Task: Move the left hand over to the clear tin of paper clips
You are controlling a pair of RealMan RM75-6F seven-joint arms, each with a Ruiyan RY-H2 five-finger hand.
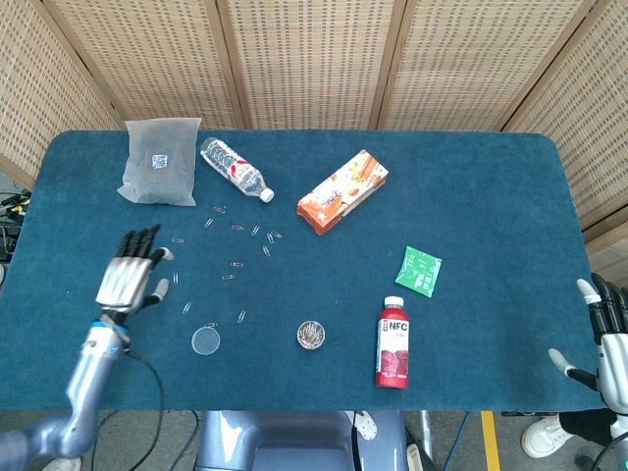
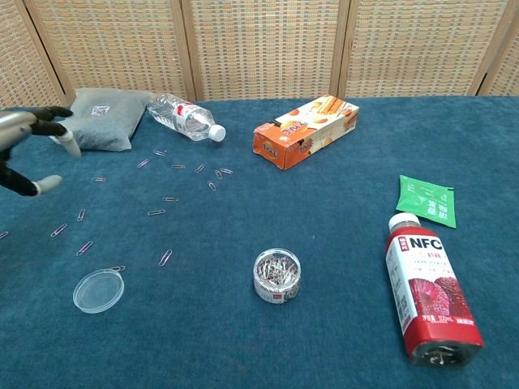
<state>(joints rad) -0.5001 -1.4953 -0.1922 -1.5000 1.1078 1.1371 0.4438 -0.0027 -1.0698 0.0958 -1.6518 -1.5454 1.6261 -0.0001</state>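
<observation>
Left hand above the bench, fingers spread and holding nothing; I kept them apart over loose paper clips, not over the clear tin of paper clips, which stood uncovered near the front edge, well apart to its right. Lid lay between. Right hand idled off the corner, fingers apart, empty.

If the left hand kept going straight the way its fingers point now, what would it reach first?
Probably the grey pouch at the table's far left. The left hand points away from the robot, over loose paper clips, not toward the tin. Its height is unclear.
</observation>
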